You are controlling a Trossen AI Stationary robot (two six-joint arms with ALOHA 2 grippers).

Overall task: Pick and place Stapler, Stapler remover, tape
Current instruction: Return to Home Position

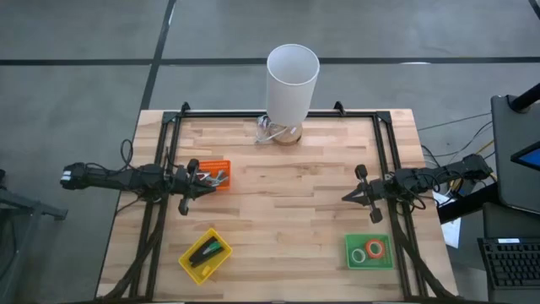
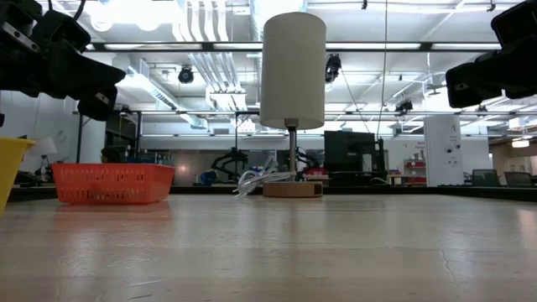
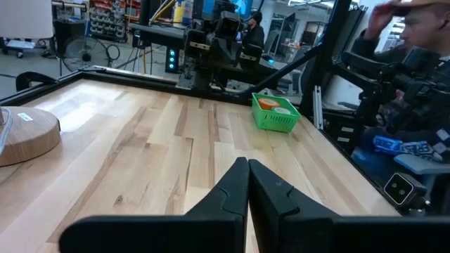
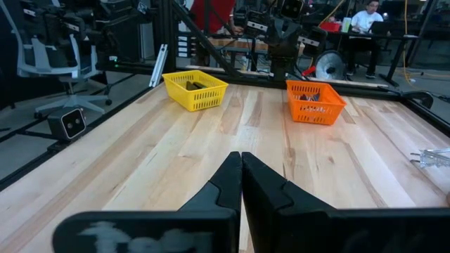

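A yellow tray (image 1: 205,253) near the table's near left holds black staplers (image 1: 208,249); it also shows in the right wrist view (image 4: 195,89). An orange tray (image 1: 216,174) at the left holds small grey metal claws (image 1: 218,177). A green tray (image 1: 369,251) at the near right holds tape rings (image 1: 375,249), one orange-red, one pale. My left gripper (image 1: 211,190) hovers shut beside the orange tray. My right gripper (image 1: 345,197) hovers shut at the table's right, well beyond the green tray. Both touch nothing.
A white-shaded lamp (image 1: 291,80) on a round wooden base (image 2: 292,189) stands at the table's far middle, with a clear crumpled wrapper (image 2: 256,180) beside it. A black frame (image 1: 278,114) rims the table. People sit beyond the table in both wrist views.
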